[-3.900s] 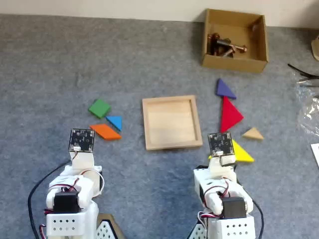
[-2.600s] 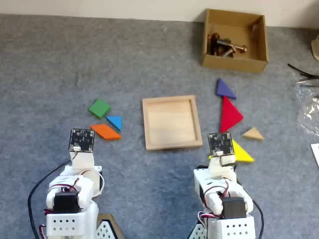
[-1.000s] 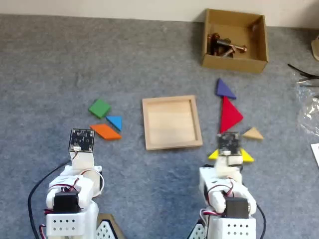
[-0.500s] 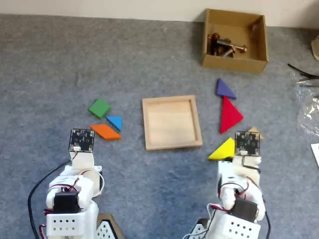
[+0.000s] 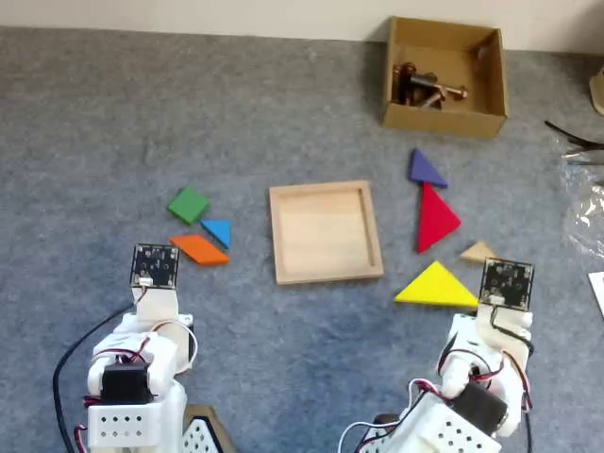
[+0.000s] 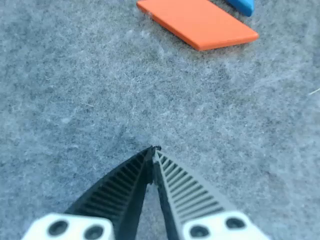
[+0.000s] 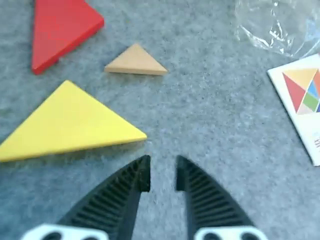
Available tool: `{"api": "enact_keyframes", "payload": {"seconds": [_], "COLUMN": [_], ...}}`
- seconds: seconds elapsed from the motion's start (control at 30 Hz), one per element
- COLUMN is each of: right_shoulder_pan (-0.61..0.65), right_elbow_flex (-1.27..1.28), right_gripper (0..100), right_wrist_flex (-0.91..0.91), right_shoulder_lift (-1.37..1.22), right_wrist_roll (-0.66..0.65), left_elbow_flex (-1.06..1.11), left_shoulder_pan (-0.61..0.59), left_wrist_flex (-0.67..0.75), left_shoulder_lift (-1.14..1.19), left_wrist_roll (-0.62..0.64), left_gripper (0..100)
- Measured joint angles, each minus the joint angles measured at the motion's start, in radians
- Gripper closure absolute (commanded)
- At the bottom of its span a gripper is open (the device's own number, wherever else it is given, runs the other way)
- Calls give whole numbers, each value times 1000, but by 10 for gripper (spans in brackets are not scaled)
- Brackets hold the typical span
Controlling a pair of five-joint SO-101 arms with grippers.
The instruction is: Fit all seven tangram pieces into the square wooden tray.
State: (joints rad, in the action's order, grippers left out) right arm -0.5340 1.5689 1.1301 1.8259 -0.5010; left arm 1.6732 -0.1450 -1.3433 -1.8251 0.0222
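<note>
The square wooden tray (image 5: 326, 277) lies empty on the grey felt. To its left are a green square (image 5: 189, 205), a small blue triangle (image 5: 216, 231) and an orange parallelogram (image 5: 199, 249). To its right are a purple triangle (image 5: 426, 169), a red triangle (image 5: 436, 217), a tan triangle (image 5: 478, 252) and a big yellow triangle (image 5: 436, 285). My left gripper (image 6: 154, 150) is shut and empty over bare felt, short of the orange parallelogram (image 6: 197, 22). My right gripper (image 7: 162, 175) stands slightly open and empty, just past the yellow triangle's (image 7: 67, 125) corner.
A cardboard box (image 5: 444, 75) with metal parts sits at the back right. A clear plastic bag (image 7: 277, 22) and a printed card (image 7: 302, 100) lie at the right edge. The left arm (image 5: 156, 267) and the right arm (image 5: 507, 283) stand at the front.
My right arm has swung to the right, off the yellow triangle, which now lies fully uncovered. The left arm and all pieces have stayed put.
</note>
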Motion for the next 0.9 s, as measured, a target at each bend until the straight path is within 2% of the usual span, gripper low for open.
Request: {"api": "enact_keyframes", "payload": {"seconds": [0.5, 0.73, 0.9], "right_shoulder_pan": [-15, -15, 8], "right_elbow_flex": [-393, -595, -776], "right_gripper": [832, 832, 832], "right_wrist_flex": [238, 245, 250], "right_shoulder_lift": [-32, -405, -701], "right_wrist_roll": [-35, -35, 35], "left_elbow_flex": [0, 0, 0], "left_shoulder_pan": [0, 0, 0], "left_wrist_flex": [0, 0, 0], "left_shoulder_lift": [0, 0, 0], "left_wrist_roll": [0, 0, 0], "left_gripper": [993, 993, 993]}}
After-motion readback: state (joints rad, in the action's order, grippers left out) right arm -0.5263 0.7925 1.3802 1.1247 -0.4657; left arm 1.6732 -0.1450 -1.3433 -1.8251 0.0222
